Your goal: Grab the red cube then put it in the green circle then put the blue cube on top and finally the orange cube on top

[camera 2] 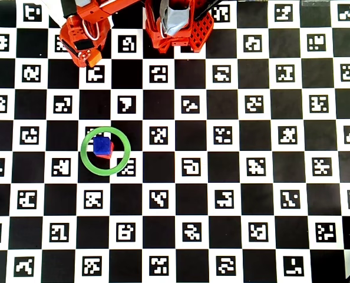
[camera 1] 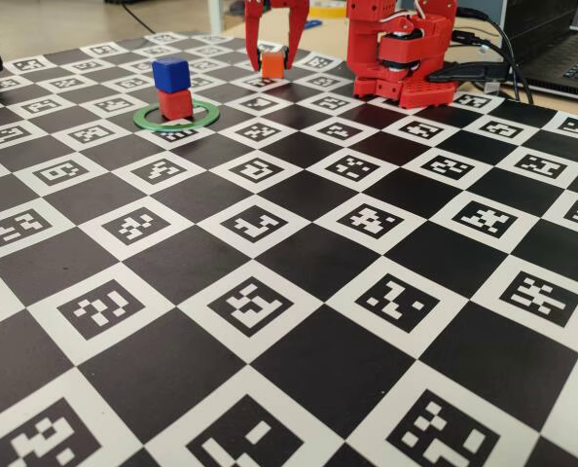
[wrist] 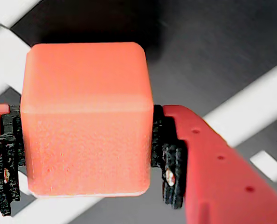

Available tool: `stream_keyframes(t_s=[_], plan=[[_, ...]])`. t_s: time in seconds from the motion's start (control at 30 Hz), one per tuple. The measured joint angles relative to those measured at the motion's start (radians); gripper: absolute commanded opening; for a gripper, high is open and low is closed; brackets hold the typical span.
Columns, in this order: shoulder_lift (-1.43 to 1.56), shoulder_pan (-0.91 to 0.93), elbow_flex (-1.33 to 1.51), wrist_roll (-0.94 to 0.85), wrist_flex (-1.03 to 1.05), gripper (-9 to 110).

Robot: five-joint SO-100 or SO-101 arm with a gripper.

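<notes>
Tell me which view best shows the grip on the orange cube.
The wrist view: the orange cube fills it, with black pads pressed to both its sides. In the fixed view the cube is small and far between the jaws. In the overhead view only a sliver shows under the arm.

The blue cube (camera 1: 171, 74) sits atop the red cube (camera 1: 175, 103) inside the green circle (camera 1: 176, 118); fingers (camera 1: 253, 39) flank the orange cube (camera 1: 272, 64).

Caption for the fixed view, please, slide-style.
Gripper straddles the orange cube while the blue cube sits stacked on the red cube inside the green circle.
</notes>
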Motion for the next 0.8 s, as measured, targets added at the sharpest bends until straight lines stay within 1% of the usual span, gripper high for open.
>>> stream_keyframes(t_s=[0.27,0.6,0.8], plan=[[-0.018,-0.071,-0.175,0.031,0.183,11],[-0.107,-0.169,-0.520,0.054,0.416,11],[-0.201,-0.249,-0.767,0.009,0.588,10]])
